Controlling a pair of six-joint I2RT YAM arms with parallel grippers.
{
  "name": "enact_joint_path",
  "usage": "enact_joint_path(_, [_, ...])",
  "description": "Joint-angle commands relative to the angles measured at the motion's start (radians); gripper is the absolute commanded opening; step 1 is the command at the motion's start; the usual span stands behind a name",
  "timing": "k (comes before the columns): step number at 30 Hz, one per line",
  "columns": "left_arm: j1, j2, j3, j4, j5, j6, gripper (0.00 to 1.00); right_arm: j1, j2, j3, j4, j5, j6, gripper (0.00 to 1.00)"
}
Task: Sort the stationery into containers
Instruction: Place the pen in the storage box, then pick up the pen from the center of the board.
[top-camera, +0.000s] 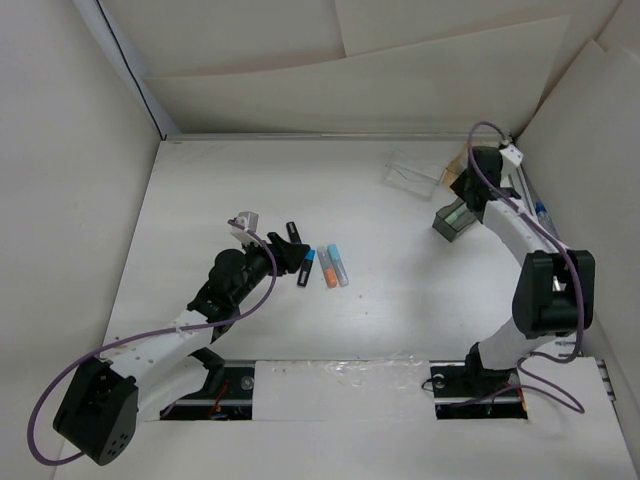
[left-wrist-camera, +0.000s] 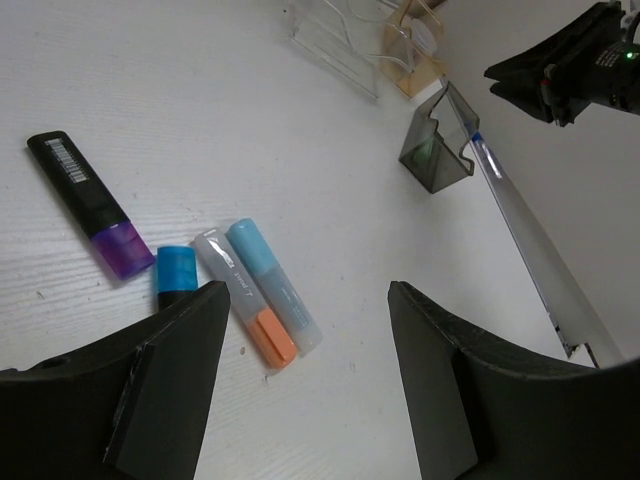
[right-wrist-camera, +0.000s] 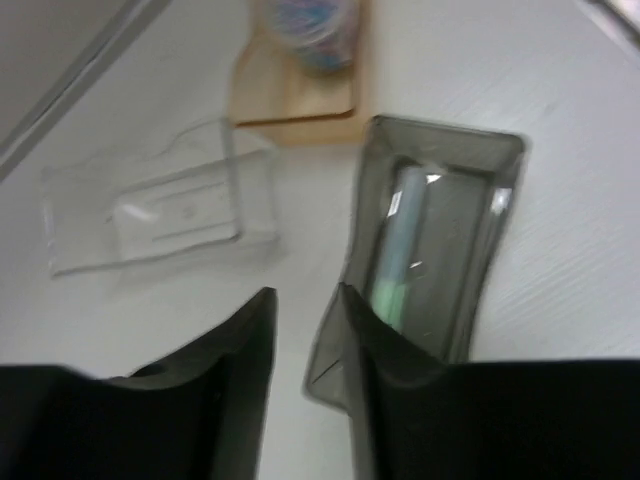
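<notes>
Several markers lie at mid-table: a black one with a purple end (left-wrist-camera: 90, 205), a black one with a blue end (left-wrist-camera: 177, 270), a pale one with an orange end (left-wrist-camera: 250, 310) and a pale one with a light-blue end (left-wrist-camera: 272, 288). My left gripper (left-wrist-camera: 307, 300) is open and empty, at their left edge. At the back right stand the clear box (right-wrist-camera: 150, 205), the tan-orange box (right-wrist-camera: 290, 100) and the smoky grey box (right-wrist-camera: 450, 240), which holds a green-ended marker (right-wrist-camera: 400, 250). My right gripper (right-wrist-camera: 305, 300) is closing, astride the grey box's near-left wall.
White board walls close in the table at the back and on both sides (top-camera: 60, 200). A shiny metal strip (left-wrist-camera: 530, 230) runs along the right edge behind the grey box. The right arm (top-camera: 520, 235) stands over the right side.
</notes>
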Motion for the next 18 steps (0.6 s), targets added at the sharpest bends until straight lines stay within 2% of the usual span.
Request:
enact_joint_path(1, [-0.003,-0.013,0.035,0.049,-0.013,-0.006,0.62,0.175,-0.057,0.021,0.031,-0.080,-0.137,0.33])
enact_joint_path(2, [-0.003,-0.024,0.035,0.049,-0.031,-0.006,0.62,0.217,-0.057,0.021,0.031,-0.106,-0.163,0.23])
enact_joint_path(3, [-0.003,-0.024,0.035,0.038,-0.041,-0.006,0.62,0.260,-0.030,0.021,0.031,-0.135,-0.215,0.06])
enact_joint_path(4, [-0.003,-0.033,0.035,0.038,-0.059,-0.006,0.62,0.302,-0.013,0.021,0.031,-0.166,-0.241,0.00])
enact_joint_path(5, [-0.003,-0.033,0.035,0.026,-0.059,-0.006,0.60,0.376,0.008,0.033,-0.001,-0.213,-0.260,0.00])
enact_joint_path(9, [-0.003,-0.061,0.026,0.014,-0.090,-0.006,0.56,0.550,0.096,0.051,-0.046,-0.282,-0.316,0.01])
enact_joint_path(10, [-0.003,-0.061,0.026,0.014,-0.090,-0.015,0.55,0.584,0.119,0.051,-0.046,-0.282,-0.326,0.17])
enact_joint_path(13, [-0.003,-0.072,0.026,0.001,-0.116,-0.015,0.47,0.705,0.147,0.060,-0.060,-0.221,-0.346,0.41])
enact_joint_path(14, [-0.003,-0.072,0.016,-0.008,-0.130,-0.015,0.42,0.725,0.171,0.074,-0.069,-0.200,-0.346,0.53])
enact_joint_path(15, [-0.003,-0.072,0.016,-0.008,-0.142,-0.015,0.36,0.750,0.185,0.074,-0.083,-0.168,-0.346,0.57])
enact_joint_path(18, [-0.003,-0.081,0.016,-0.018,-0.142,-0.015,0.35,0.759,0.240,0.097,-0.083,-0.157,-0.346,0.60])
